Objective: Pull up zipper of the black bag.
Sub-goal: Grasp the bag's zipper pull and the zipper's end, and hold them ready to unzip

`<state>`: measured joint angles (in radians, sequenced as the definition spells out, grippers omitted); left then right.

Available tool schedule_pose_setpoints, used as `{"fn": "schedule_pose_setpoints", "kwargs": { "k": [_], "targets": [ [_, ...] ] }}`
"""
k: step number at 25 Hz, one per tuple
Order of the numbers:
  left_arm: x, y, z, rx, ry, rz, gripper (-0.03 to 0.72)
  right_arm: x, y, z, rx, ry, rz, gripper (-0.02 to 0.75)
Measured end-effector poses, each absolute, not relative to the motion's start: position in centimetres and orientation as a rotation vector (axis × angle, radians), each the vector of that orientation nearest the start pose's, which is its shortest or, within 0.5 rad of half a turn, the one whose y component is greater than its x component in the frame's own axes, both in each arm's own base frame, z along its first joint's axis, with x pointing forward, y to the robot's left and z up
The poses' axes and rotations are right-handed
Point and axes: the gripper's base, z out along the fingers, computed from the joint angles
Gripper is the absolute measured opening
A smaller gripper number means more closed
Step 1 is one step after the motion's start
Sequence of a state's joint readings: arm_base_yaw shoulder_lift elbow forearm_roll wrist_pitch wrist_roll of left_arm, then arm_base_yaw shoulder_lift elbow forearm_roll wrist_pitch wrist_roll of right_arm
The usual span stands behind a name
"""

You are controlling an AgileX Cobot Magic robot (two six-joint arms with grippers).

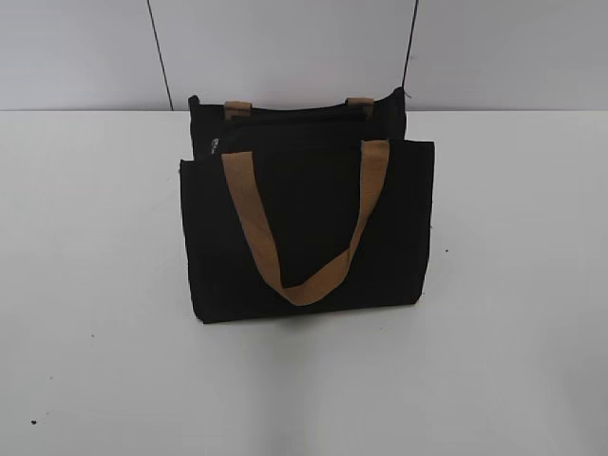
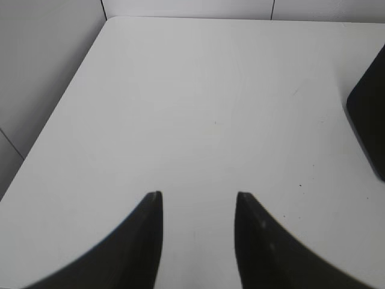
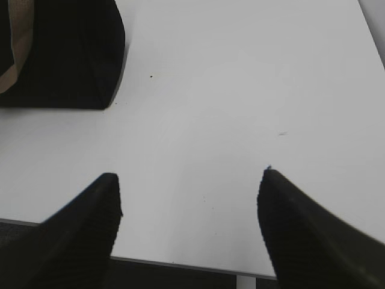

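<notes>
Both claws, left claw (image 2: 198, 201) and right claw (image 3: 189, 180), gape empty over table (image 1: 513, 285); only the exterior view shows the whole black bag (image 1: 306, 223).

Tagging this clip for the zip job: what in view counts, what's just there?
For the job:
black bag
its top edge, where the zip runs; pull tab not discernible
left hand, open
right hand, open

Just there:
tan handles
white table

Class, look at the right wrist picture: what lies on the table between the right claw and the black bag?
Nothing but bare white table. In the right wrist view, the open right claw sits apart from the black bag, with only tiny specks between.
</notes>
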<state>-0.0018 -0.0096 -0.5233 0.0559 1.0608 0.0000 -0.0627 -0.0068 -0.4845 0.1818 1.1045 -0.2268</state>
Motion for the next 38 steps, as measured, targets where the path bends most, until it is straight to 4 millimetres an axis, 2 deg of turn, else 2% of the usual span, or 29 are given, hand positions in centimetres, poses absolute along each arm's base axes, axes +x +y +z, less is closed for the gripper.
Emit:
{"fn": "schedule_pose_setpoints", "kwargs": {
  "k": [28,30,34,35,38],
  "targets": [
    [-0.9,0.4,28.4,-0.001,2.009,0.051,0.315,-0.6,1.5,27.1,-0.183,2.075,0.043,0.545],
    [-1.0,0.3,28.9,0.001,1.979,0.039,0.360,-0.6,1.5,27.1,-0.183,2.075,0.043,0.545],
    [-0.9,0.0,31.5,0.003,1.776,0.006,0.573,-0.6,1.5,27.1,-0.183,2.075,0.043,0.545],
    [-0.7,0.0,32.1,0.003,1.714,0.006,0.602,-0.6,1.5,27.1,-0.183,2.075,0.043,0.545],
    [0.7,0.0,33.5,0.004,1.557,0.005,0.600,-0.6,1.5,27.1,-0.183,2.075,0.043,0.545]
  ]
}}
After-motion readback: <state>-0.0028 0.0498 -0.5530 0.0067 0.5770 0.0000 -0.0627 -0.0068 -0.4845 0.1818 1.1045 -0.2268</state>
